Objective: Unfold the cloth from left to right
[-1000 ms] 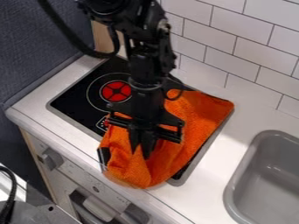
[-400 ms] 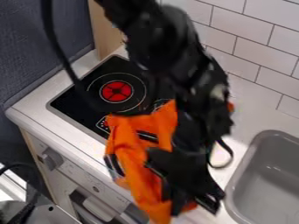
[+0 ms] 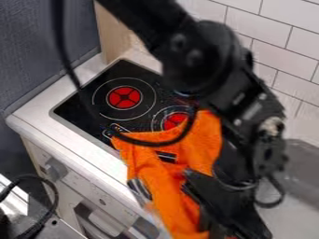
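A black rectangular glass cooktop (image 3: 72,108) is set into the white surface (image 3: 37,107); an orange fabric cloth (image 3: 163,179) is found at its five o'clock, a grey rounded sink (image 3: 304,163) at four.

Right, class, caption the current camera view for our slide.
Black gripper at the orange cloth's lower end, red burners on the stovetop behind.

A toy kitchen, shown by its black stovetop (image 3: 87,108) with red burners, oven knob (image 3: 55,170) and tiled wall (image 3: 268,25)
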`<state>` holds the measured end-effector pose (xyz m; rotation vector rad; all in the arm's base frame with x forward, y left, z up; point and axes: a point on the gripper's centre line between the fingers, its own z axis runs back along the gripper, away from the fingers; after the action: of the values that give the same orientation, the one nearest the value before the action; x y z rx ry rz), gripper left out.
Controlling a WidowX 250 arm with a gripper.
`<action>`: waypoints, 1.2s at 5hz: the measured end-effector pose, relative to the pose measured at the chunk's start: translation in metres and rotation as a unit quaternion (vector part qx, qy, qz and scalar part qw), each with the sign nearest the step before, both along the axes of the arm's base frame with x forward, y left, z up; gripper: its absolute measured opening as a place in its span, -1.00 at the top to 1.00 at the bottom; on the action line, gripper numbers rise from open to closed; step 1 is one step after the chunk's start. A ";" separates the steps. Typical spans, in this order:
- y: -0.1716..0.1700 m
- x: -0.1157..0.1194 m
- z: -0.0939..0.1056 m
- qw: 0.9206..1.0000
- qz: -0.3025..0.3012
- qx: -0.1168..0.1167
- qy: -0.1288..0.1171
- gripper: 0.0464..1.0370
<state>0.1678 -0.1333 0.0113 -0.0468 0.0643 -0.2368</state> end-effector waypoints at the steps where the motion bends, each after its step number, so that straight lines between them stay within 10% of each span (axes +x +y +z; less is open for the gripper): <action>1: -0.009 -0.005 -0.011 1.000 -0.021 0.000 0.013 0.99; 4: -0.030 0.004 -0.033 0.998 -0.062 0.010 0.030 0.66; 6: -0.001 0.031 0.017 1.000 0.003 -0.012 0.020 -0.47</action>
<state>0.1985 -0.1344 0.0280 -0.0756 0.1006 -0.2316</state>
